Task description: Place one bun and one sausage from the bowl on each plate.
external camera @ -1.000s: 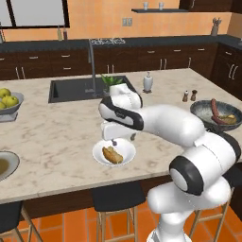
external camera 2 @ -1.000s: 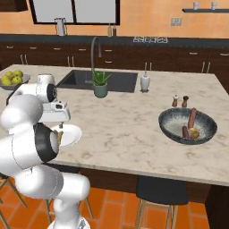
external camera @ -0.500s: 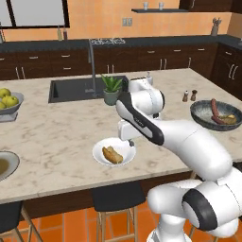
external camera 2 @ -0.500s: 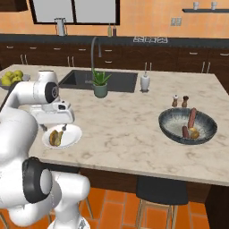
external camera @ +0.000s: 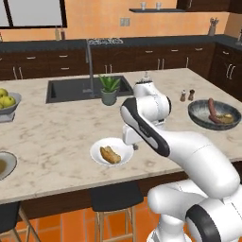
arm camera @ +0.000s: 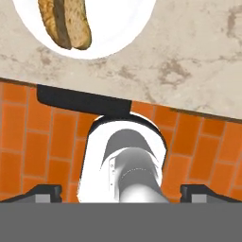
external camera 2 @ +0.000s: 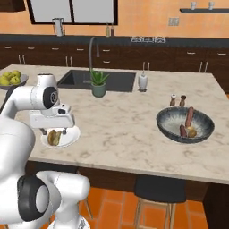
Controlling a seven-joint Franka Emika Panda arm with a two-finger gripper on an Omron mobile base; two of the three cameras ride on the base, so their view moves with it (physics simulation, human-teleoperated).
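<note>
One bun — lengthwise toward plate rim.

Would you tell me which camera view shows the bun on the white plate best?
The hand view: the bun fills the top, split visible, though cropped. The left base view shows the whole bun small on the white plate; in the right base view it shows between the claw's fingers.

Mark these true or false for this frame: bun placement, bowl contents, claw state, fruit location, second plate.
1. A bun lies on the white plate. True.
2. The dark bowl is empty. False: a sausage and other food are inside.
3. The claw grips the bun. False: it is open and holds nothing.
4. The yellow fruit sits inside the sink. False: it sits in a pedestal bowl on the counter.
5. The grey plate holds a sausage. False: none is visible there.
</note>
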